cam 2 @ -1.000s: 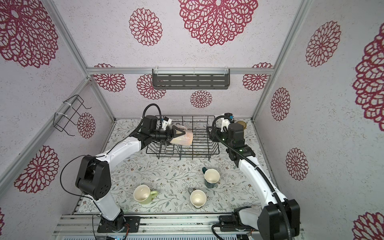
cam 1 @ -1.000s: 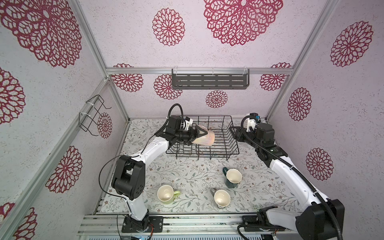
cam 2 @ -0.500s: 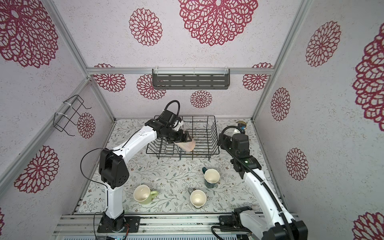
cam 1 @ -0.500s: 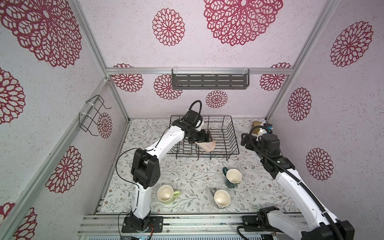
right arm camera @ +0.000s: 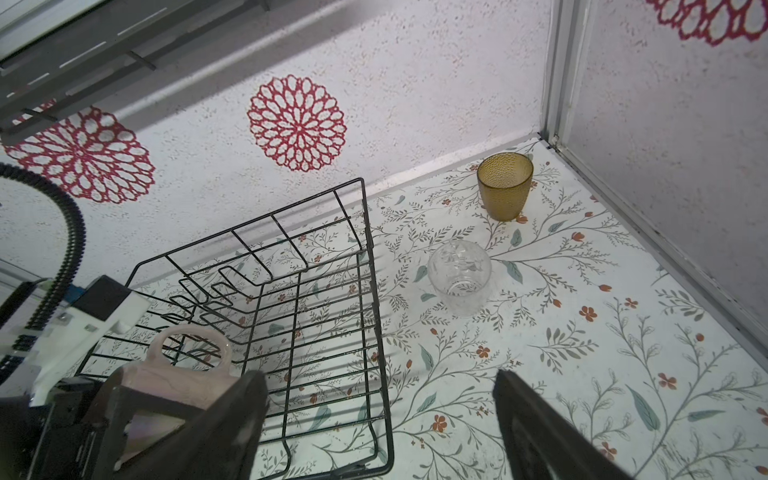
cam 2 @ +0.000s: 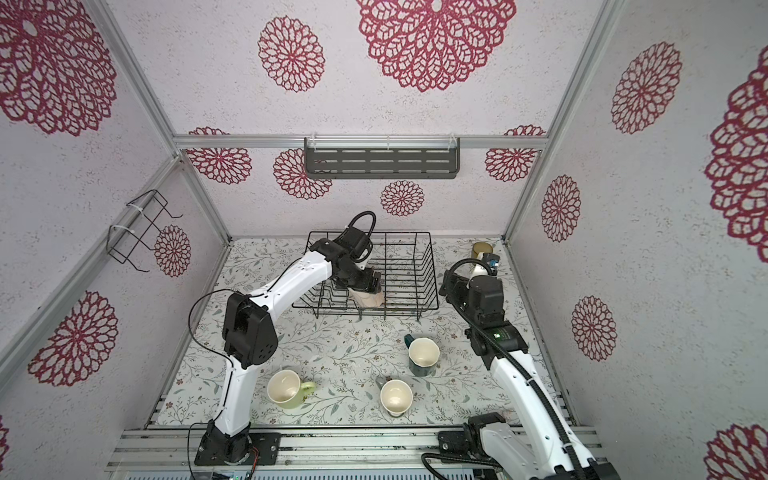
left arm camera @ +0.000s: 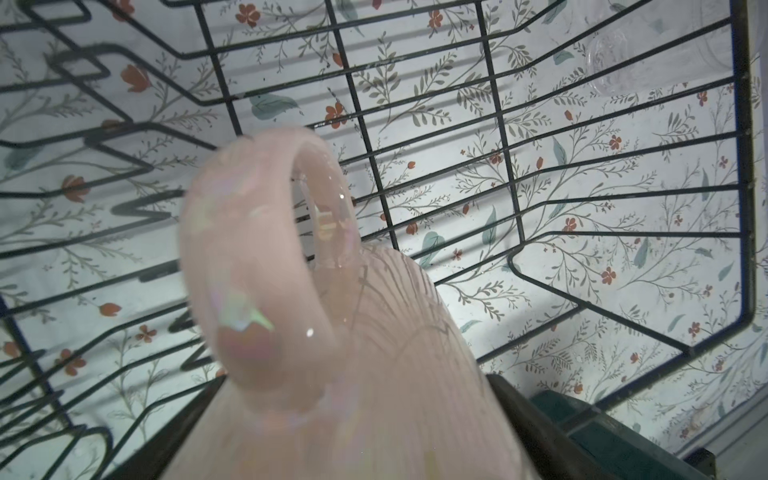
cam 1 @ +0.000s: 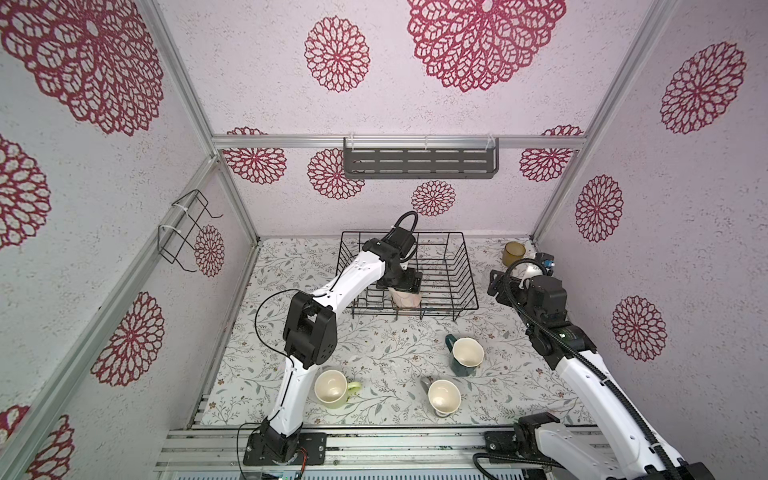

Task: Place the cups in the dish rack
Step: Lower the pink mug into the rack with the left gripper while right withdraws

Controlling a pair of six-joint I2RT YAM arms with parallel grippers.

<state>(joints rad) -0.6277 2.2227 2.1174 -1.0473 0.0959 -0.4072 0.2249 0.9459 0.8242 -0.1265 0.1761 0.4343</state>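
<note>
While the left end effector (cam 1: 406, 286) reaches down into the dish rack (cam 1: 465, 270), its two dark fingers are clamped on either side of the pink cup (cam 1: 405, 300). This cup sits inside the rack near the middle of its front wall, just beside the zigzag prongs. In the left wrist view the cup's (left arm camera: 374, 374) loop handle fills the foreground above the rack's wire floor (left arm camera: 515, 199). It looks to be low in the basket, though I cannot tell whether it rests on the wires.

The other five cups stand upright on the floral tabletop (cam 1: 386, 345), all outside the rack. The clear glass (right arm camera: 459, 276) is just beside the rack's right wall. The amber tumbler (right arm camera: 504, 187) is beyond the glass, in the corner off the rack's back right. Off the rack's front, toward the arm bases, the teal mug (cam 1: 465, 355) is nearest the rack. The grey mug (cam 1: 444, 397) stands a little farther out, and the yellow-green mug (cam 1: 332, 387) is off the front left.

The right end effector (right arm camera: 378, 382) hovers beside the rack's right wall, jaws wide apart with nothing between them.
</note>
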